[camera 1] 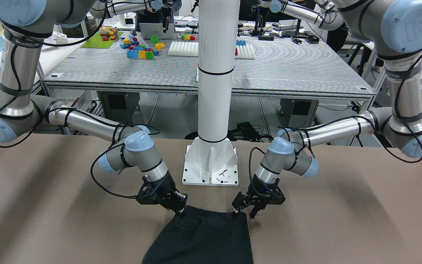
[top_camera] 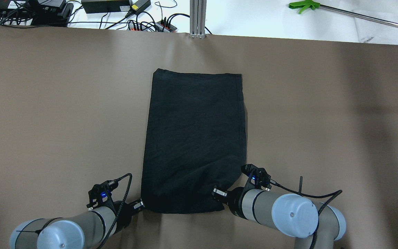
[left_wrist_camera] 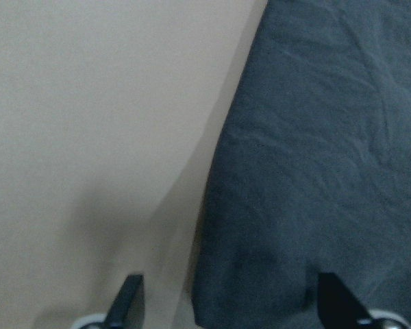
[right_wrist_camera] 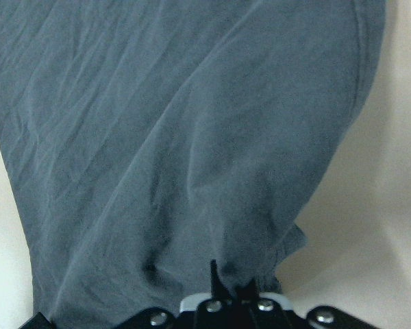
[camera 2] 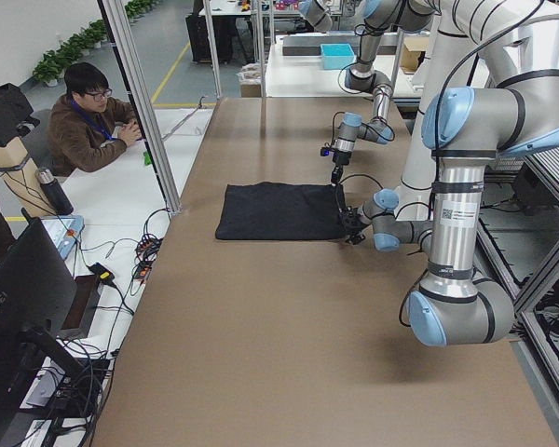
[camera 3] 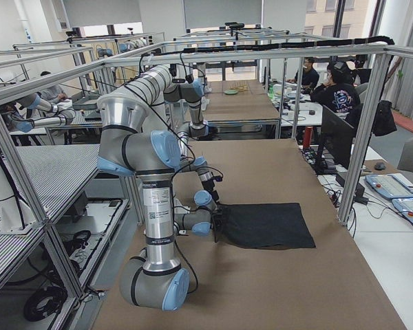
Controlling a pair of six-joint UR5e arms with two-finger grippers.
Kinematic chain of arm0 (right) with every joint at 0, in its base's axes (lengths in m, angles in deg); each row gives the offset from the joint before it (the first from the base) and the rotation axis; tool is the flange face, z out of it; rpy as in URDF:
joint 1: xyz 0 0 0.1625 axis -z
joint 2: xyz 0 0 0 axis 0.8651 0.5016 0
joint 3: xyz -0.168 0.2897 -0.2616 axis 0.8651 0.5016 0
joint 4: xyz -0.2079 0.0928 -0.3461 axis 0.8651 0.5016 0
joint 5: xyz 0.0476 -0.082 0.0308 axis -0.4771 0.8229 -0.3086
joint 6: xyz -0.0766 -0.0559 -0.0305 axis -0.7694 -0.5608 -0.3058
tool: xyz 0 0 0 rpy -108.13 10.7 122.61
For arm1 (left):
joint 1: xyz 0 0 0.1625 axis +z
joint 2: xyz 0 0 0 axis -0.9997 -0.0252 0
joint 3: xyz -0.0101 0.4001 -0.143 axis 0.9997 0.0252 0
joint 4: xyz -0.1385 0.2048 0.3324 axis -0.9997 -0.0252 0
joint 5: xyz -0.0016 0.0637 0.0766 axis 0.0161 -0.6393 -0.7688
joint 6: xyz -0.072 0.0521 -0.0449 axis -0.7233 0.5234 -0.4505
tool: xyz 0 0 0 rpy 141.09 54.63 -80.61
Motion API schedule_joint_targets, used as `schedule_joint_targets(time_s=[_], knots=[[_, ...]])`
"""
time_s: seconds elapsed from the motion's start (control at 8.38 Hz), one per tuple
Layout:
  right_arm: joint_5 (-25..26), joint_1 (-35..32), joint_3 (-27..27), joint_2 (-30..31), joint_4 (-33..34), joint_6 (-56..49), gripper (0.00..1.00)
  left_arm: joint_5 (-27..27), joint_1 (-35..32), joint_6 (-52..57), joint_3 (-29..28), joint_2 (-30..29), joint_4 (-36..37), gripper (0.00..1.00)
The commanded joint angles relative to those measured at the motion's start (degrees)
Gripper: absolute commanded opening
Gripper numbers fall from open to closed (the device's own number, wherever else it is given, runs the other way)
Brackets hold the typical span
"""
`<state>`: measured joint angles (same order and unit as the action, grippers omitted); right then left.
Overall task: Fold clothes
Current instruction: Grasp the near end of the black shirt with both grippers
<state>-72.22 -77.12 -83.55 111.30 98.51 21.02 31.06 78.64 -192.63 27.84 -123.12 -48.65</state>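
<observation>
Your left end effector (camera 1: pixel 244 213) stands wide open at the near left corner of the black cloth (top_camera: pixel 195 138). In its wrist view the two fingers (left_wrist_camera: pixel 128 305) sit far apart, one over bare table and the other over the fabric. The cloth's left hem and corner run between them. You cannot tell from these views whether either tip touches the cloth.

Your right end effector (camera 1: pixel 180 212) is closed on the cloth at the near right corner. Its wrist view shows the fingertips (right_wrist_camera: pixel 214 274) pressed together, with fabric puckered around them and creases fanning out across the cloth.

The cloth lies spread on the brown table (top_camera: pixel 47 103), about midway between left and right, its long sides running from near the robot to far. The far edge is straight and flat, with a hem showing along it and down the right side. The near right corner is drawn inward and rumpled, while the near left corner stays fairly square.

In the front-facing view the near edge lies close to the white pole's base plate (camera 1: pixel 211 165) but apart from it, and the two end effectors sit at either end of that edge. Both arms reach in low, wrists angled down at the table.

Past the table's far edge you can see a tangle of cables (top_camera: pixel 150 24) and a green-tipped rod (top_camera: pixel 304 5). A person (camera 2: pixel 88 126) sits at a desk on that side.
</observation>
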Motion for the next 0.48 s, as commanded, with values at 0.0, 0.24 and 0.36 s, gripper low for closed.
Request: schedule_joint_targets(time_s=[0.0,0.24,0.36], knots=[[0.1,0.0,-0.2,-0.3,0.0,0.0,0.0,0.0,0.1,0.3,0.4,0.1,0.0,0.0],[0.0,-0.1,-0.1,-0.1,0.0,0.0,0.0,0.1,0.0,0.5,0.8,-0.6,0.0,0.0],[-0.4,-0.2,-0.3,0.0,0.0,-0.8,0.0,0.4,-0.1,0.7,3.2,-0.3,0.0,0.0]])
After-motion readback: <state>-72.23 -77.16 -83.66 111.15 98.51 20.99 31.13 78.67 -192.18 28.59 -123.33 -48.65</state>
